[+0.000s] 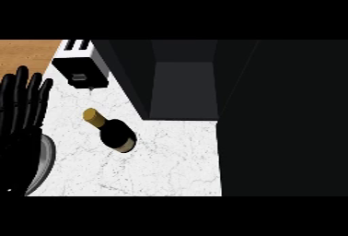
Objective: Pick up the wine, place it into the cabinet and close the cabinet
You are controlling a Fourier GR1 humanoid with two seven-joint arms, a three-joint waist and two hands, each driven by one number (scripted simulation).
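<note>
Even, bright light falls on the white marble counter [163, 161], with no glare. The open cabinet [183, 87] is dim inside, and its door [285, 120] reads near black. The wine bottle [114, 132] casts hardly any shadow. Edges stay undistorted.

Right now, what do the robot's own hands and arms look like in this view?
Of the hands, only the left shows, at the view's left edge: glossy black all over, with long, slim, segmented fingers and a broad palm. No markings, cables or sleeve are visible on it. The grey forearm is partly visible here, and the right hand is out of view.
</note>
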